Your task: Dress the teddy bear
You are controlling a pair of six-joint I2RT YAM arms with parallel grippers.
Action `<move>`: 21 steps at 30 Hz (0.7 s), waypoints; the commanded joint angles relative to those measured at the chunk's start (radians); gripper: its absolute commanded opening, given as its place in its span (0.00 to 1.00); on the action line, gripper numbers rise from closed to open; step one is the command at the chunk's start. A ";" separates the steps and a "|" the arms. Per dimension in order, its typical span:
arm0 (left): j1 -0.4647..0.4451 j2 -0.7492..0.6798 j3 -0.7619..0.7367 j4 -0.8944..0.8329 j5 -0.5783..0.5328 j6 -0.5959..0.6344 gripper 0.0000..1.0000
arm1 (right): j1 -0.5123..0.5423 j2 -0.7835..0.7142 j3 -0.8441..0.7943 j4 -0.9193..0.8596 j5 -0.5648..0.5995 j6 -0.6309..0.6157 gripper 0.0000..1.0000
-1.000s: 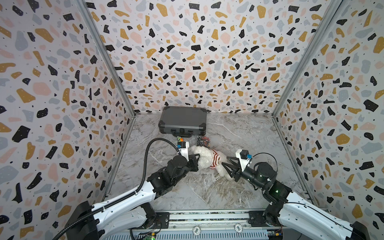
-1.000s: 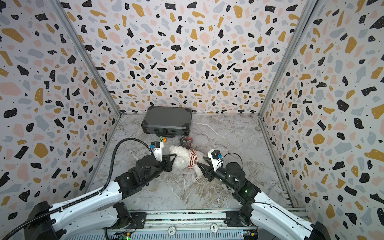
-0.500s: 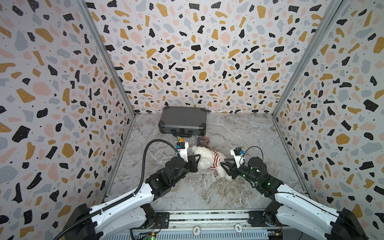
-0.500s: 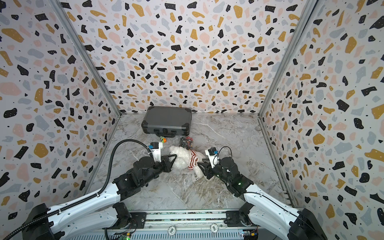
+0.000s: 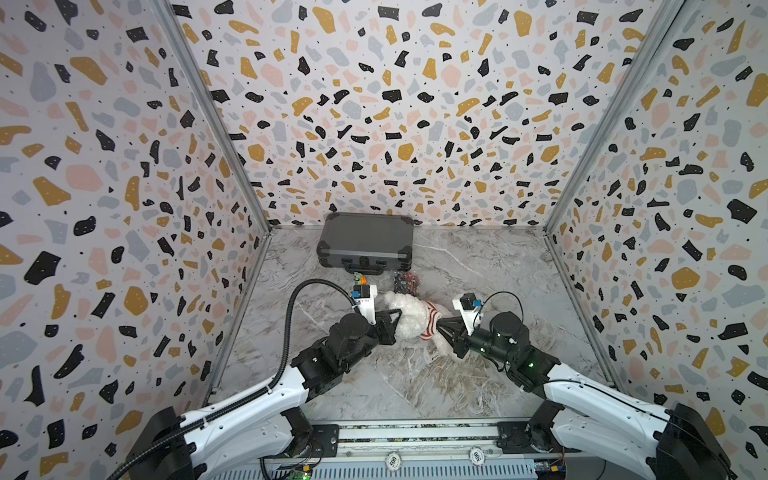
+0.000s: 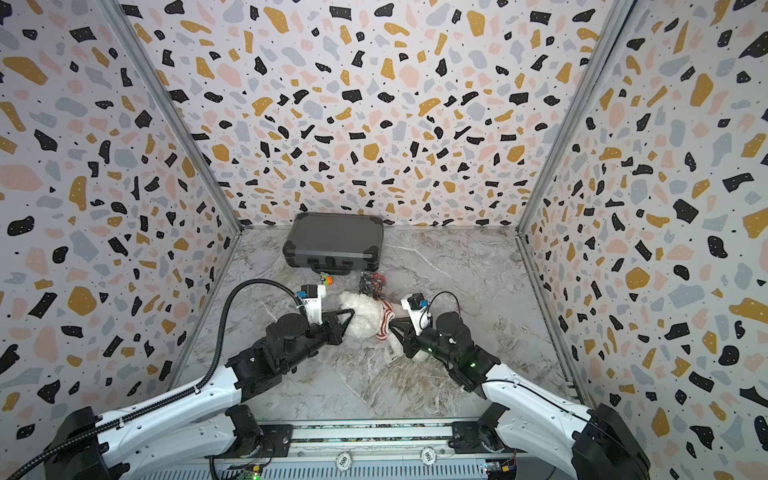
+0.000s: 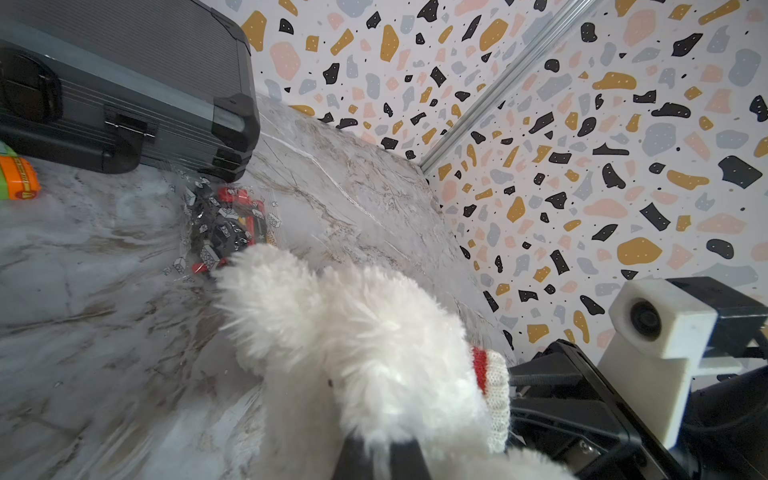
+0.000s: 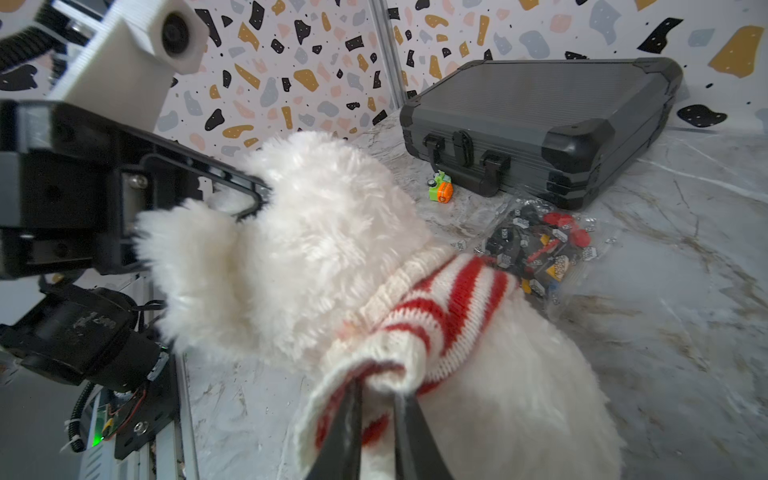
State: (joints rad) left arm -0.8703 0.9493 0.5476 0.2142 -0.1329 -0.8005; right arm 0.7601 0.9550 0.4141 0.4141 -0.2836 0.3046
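Reaching in from the bottom corners of both top views, the two arms met a little below the middle of the frame, over the marble table (image 5: pixel 478 266). The left gripper (image 5: pixel 397 315) had its jaws drawn together on the white fur of the teddy bear (image 5: pixel 409 318). In the left wrist view its dark fingers (image 7: pixel 353 457) were pinched into the plush at the bottom edge of the frame. The right gripper (image 5: pixel 439 325) came in from the right, and the right wrist view showed its jaws clamped on the hem of a red and white striped sweater (image 8: pixel 436 307), with knit bunched between the two fingers (image 8: pixel 345 436). The sweater sat in a band around the bear, with fur showing on both sides of it. The bear lay between the two grippers; whether it rested on the table or hung just above could not be told. Just beyond it, toward the upper frame, lay a clear bag of small bricks (image 5: pixel 407 283), and left of that a small orange and green toy (image 5: pixel 359 278). Behind them a grey case (image 5: pixel 365 243) lay flat and closed, latches toward the arms, against the speckled back wall (image 5: pixel 374 104).
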 commanded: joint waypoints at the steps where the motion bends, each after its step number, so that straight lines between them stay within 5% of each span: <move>1: 0.007 -0.007 -0.011 0.073 0.020 0.004 0.00 | 0.033 0.007 0.045 0.055 -0.001 -0.012 0.11; 11: 0.007 -0.064 -0.108 0.154 0.015 0.051 0.00 | 0.134 0.016 0.061 0.078 0.028 -0.039 0.00; 17: 0.007 -0.163 -0.223 0.236 0.098 0.224 0.00 | 0.109 -0.105 0.076 -0.115 0.128 -0.022 0.27; 21: -0.011 -0.174 -0.261 0.211 0.156 0.286 0.00 | -0.038 -0.158 0.082 -0.240 0.089 0.065 0.40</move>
State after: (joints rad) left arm -0.8700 0.7883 0.3126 0.3706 -0.0456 -0.6064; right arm 0.7998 0.8227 0.4568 0.3058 -0.2054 0.3107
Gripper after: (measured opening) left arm 0.069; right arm 0.390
